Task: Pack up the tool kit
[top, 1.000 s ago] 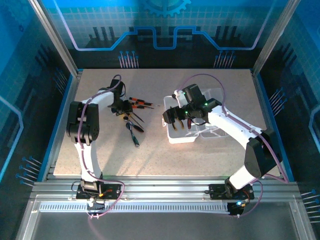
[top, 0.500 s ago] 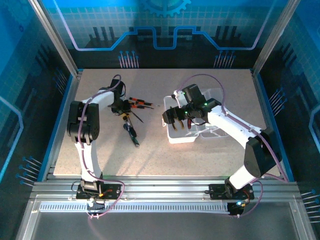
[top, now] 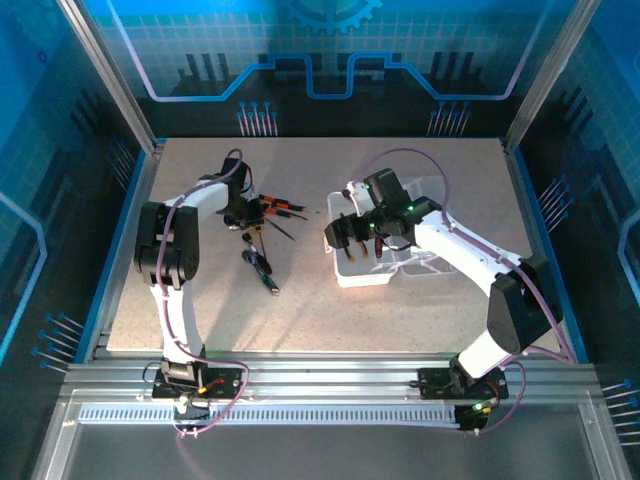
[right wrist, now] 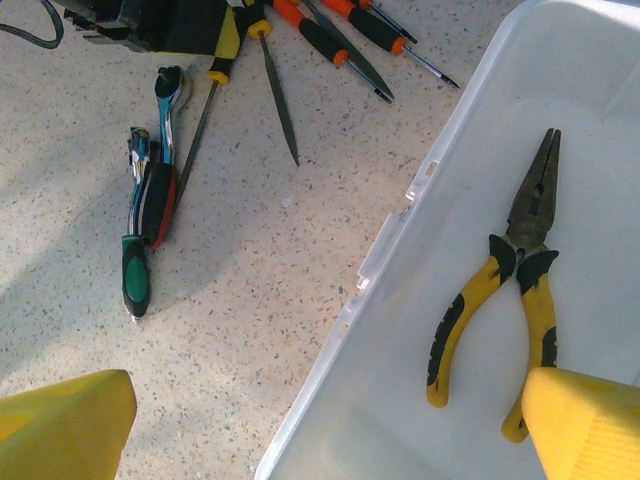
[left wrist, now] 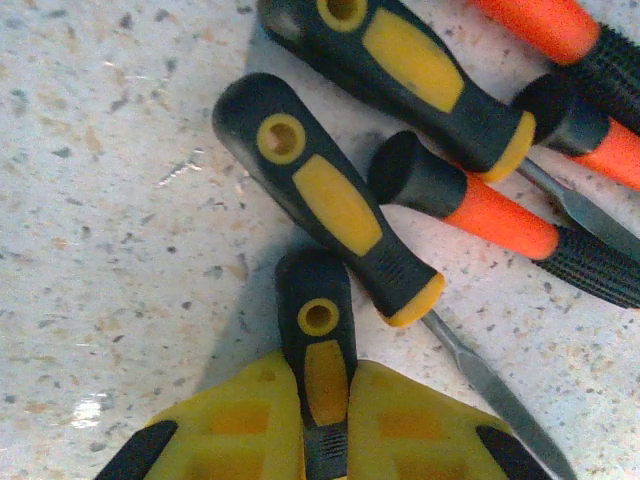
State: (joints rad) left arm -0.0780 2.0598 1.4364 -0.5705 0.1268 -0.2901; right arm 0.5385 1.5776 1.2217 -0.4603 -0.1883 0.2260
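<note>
My left gripper [left wrist: 325, 425] is shut on the black-and-yellow handle of a screwdriver [left wrist: 320, 330] that lies on the table; its yellow fingers [left wrist: 240, 430] press both sides. Two more black-and-yellow screwdrivers [left wrist: 330, 200] and orange-handled ones [left wrist: 480, 205] lie just beyond it. From above, the left gripper [top: 240, 215] is at the left side of the tool pile [top: 278, 208]. The translucent case [top: 365, 272] stands open at mid-table. My right gripper [right wrist: 325, 430] hangs open over the case's left rim [right wrist: 400, 220]. Yellow-handled pliers [right wrist: 520, 270] lie inside the case.
A green-handled tool [right wrist: 135, 275], a ratchet [right wrist: 170, 90] and a thin file [right wrist: 278, 100] lie loose on the speckled table between the arms. The case's clear lid [top: 435, 262] lies open to the right. Blue walls enclose the table.
The left jaws have closed onto the screwdriver handle, and the loose tools near them shifted slightly. The right arm has stayed still and open.
</note>
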